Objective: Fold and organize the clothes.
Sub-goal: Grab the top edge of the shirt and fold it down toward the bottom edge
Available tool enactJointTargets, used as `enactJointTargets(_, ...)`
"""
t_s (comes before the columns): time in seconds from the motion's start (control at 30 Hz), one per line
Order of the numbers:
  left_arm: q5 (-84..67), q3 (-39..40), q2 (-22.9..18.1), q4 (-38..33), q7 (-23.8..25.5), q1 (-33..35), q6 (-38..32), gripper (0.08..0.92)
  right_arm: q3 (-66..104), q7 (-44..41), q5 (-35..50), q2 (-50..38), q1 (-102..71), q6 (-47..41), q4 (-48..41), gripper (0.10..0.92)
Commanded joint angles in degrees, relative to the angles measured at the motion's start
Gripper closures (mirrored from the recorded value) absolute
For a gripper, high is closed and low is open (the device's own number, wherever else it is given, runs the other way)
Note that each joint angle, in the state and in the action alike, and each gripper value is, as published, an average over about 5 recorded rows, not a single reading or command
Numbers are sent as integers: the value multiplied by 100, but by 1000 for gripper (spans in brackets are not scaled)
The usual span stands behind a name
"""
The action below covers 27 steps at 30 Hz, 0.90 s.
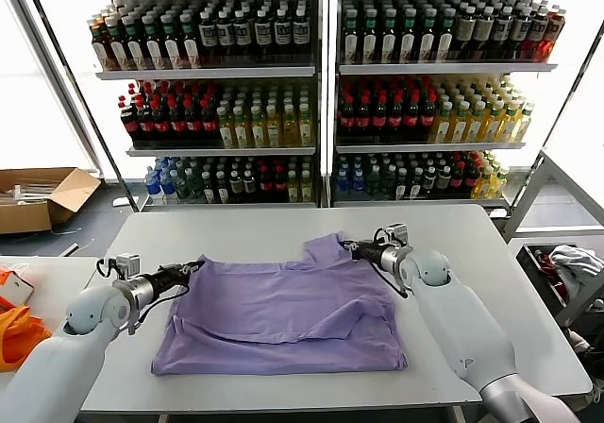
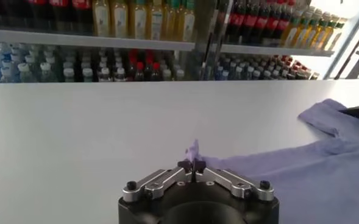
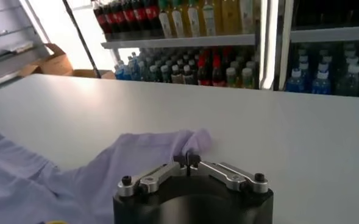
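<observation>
The lavender T-shirt (image 1: 283, 314) lies spread on the white table (image 1: 472, 253), plain side up, partly folded with creases across the middle. My left gripper (image 1: 195, 268) is shut on the shirt's far left corner; the left wrist view shows a tuft of lavender cloth (image 2: 193, 149) pinched between the closed jaws of my left gripper (image 2: 192, 164). My right gripper (image 1: 347, 245) is shut on the shirt's far right sleeve; in the right wrist view the cloth (image 3: 167, 152) bunches at the closed jaws of my right gripper (image 3: 186, 159).
Shelves of bottled drinks (image 1: 321, 93) stand behind the table. Bright orange fabric (image 1: 17, 333) lies on a side surface at left. A bin of white-grey clothes (image 1: 571, 267) sits at right. A cardboard box (image 1: 42, 196) is on the floor at far left.
</observation>
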Motion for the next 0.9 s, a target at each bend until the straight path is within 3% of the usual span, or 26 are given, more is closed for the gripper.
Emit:
enactJointTargets(0.03,-253,-245,41,-352,-221,161,-57,897,231,5,830,-204,-262,10,861,919)
enactJointTargets(0.63,-477,-1585,287,-2127,-891,2191,-229,897,1727,63,1234,-1168,-2961,-39,3534,919)
enactJointTargets(0.77,-509,-1579,302,-2209,-842,2410,-260,897,1795,308,1040,-1106,-3266,-21,3658,919)
enactJointTargets(0.9,-442,-1323,245,-1998,-815,2181,-282,897,1419,794,545,-813,-2669,-25,3312,876)
